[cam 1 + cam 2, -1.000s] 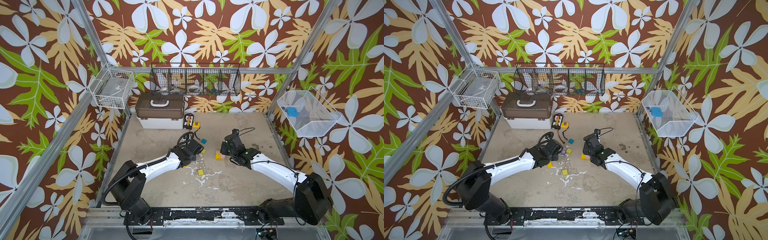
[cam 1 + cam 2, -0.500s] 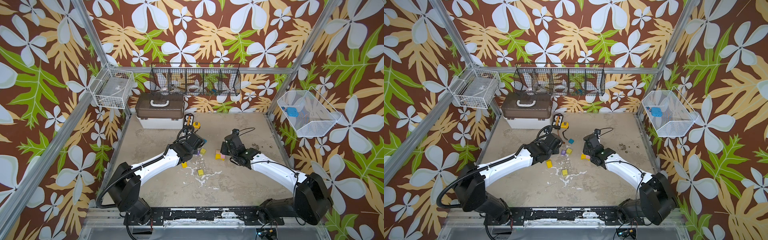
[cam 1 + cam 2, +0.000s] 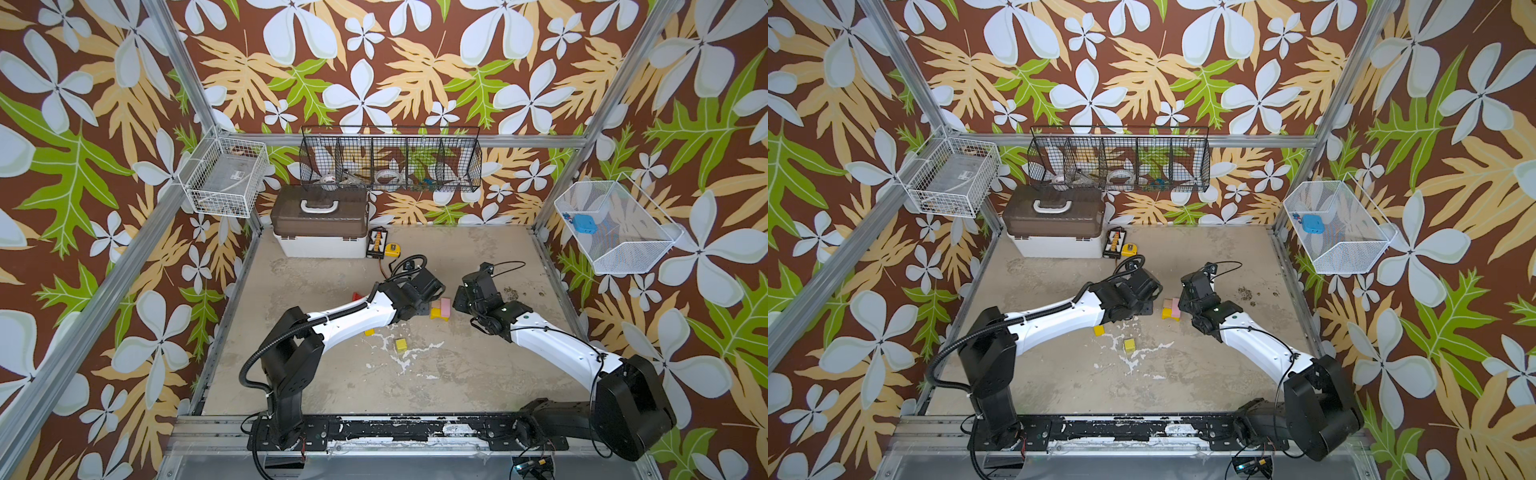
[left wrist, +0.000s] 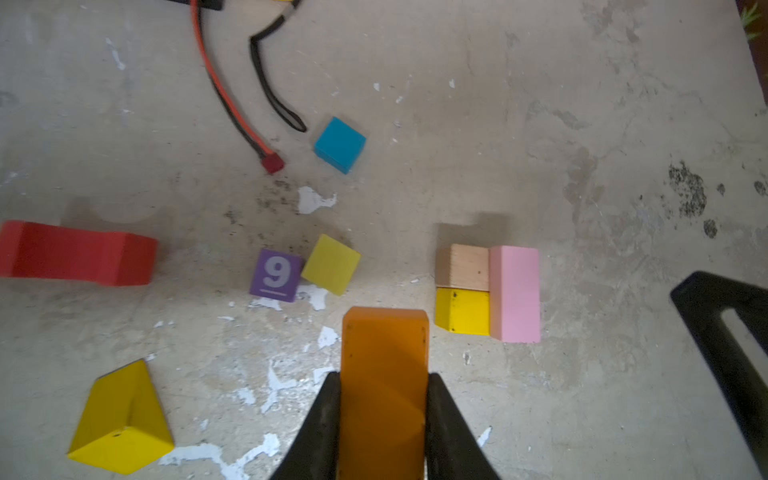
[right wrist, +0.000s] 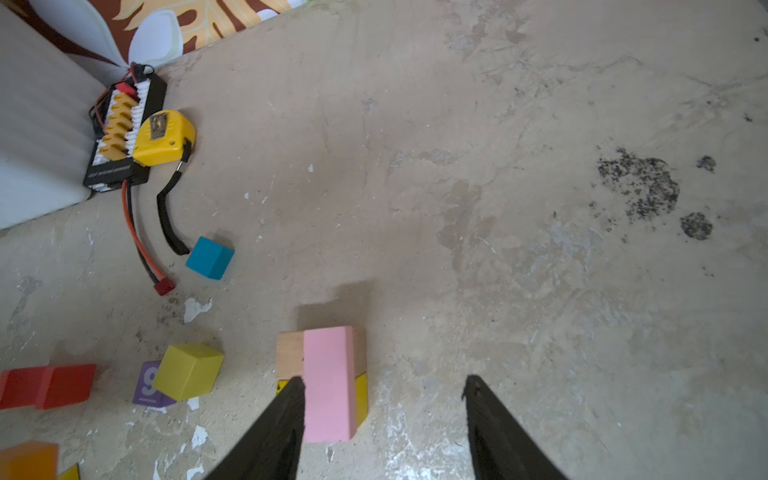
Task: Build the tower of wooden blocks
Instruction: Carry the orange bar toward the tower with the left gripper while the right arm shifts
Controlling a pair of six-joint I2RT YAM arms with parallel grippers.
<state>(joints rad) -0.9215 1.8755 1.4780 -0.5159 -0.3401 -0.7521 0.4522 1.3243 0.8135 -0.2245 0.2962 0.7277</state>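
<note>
My left gripper [image 4: 384, 401] is shut on an orange block [image 4: 384, 353], held above the floor just beside the tower. The tower [image 3: 440, 309] is a low stack: a pink bar [image 5: 328, 382] lies on a tan block [image 4: 463, 266] and a yellow block [image 4: 462, 311]. Over it hangs my right gripper [image 5: 384, 399], open, one finger next to the pink bar. Loose wood blocks lie around: a red arch [image 4: 79, 253], a purple "9" cube [image 4: 275, 275], a yellow-green cube [image 4: 331, 264], a teal cube [image 4: 340, 144] and a yellow wedge [image 4: 120, 419].
A brown-lidded white toolbox [image 3: 320, 224] stands at the back left, with a black charger board [image 5: 120, 137] and a yellow tape measure [image 5: 164, 137] beside it. Their cables [image 4: 232, 95] trail toward the teal cube. Wire baskets [image 3: 390, 162] hang on the walls.
My left arm has swung to the right, bringing its gripper close to the stack. The right arm has moved a little to the right.
</note>
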